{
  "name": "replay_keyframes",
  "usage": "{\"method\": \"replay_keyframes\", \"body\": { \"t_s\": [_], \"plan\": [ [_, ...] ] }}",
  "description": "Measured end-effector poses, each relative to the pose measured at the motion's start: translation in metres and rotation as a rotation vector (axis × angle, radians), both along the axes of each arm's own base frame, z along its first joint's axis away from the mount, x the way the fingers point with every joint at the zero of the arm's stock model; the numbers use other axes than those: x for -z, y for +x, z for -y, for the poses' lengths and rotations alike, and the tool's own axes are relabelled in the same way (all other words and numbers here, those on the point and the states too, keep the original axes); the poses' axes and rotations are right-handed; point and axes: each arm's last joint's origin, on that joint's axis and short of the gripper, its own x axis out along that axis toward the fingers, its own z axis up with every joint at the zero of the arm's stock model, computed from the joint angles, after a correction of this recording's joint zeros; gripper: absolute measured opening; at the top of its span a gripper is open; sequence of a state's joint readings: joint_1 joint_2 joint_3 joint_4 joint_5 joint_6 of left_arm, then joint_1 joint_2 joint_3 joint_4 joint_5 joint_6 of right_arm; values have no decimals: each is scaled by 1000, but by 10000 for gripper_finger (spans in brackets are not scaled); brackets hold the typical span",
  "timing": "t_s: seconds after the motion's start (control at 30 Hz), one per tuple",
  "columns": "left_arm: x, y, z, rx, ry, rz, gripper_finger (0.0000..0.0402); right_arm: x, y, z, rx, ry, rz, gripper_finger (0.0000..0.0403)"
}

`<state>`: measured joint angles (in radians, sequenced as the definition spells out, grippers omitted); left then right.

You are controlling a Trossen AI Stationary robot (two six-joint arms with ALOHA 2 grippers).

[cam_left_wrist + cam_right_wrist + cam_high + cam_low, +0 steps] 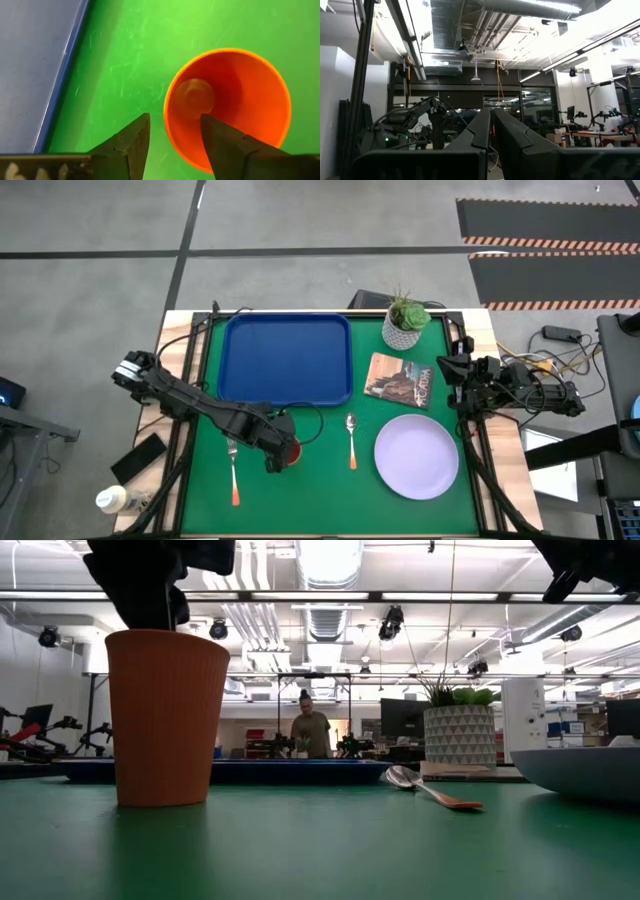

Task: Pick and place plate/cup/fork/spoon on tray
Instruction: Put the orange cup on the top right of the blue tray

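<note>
Green mat, near side of the tray: cup upright and empty, left claw directly above with fingers spread astride its rim, grasping nothing; right claw clenched, parked well apart at the table's edge.

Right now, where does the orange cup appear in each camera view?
High view: cup on the green mat, below the blue tray, under the left gripper.
Low view: cup upright at left.
Left wrist view: cup seen from above, one finger over its rim.
Right wrist view: not in it.
Shared landmark: the tray.
</note>
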<state>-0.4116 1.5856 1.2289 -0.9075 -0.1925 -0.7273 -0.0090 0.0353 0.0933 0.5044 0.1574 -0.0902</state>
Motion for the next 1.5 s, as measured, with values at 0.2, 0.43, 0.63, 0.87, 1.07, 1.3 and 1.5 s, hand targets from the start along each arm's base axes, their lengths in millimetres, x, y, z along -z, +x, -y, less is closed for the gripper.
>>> {"method": "replay_keyframes", "body": {
  "t_s": [0.2, 0.43, 0.63, 0.87, 1.07, 1.3, 1.5],
  "plan": [
    [0, 1, 0, 0, -3, 6, 118, 0, 0, 0, 0, 0, 0, 18],
    [0, 1, 0, -2, -4, 6, 68, 0, 0, 0, 0, 0, 0, 18],
    [0, 1, 0, -6, -6, 8, 29, 0, 0, 0, 0, 0, 0, 18],
    [-1, 1, 1, -35, -21, 12, 3, 0, 0, 0, 1, 0, 0, 18],
    [-14, 3, 1, -46, -44, 55, 1, 0, 0, 0, 0, 0, 0, 18],
    [-38, 3, -9, -75, -54, 139, 1, 0, 0, 0, 1, 0, 0, 18],
    [-62, -5, -38, -158, -26, 231, 0, 0, 0, 0, 0, 1, 0, 18]
  ]
}}
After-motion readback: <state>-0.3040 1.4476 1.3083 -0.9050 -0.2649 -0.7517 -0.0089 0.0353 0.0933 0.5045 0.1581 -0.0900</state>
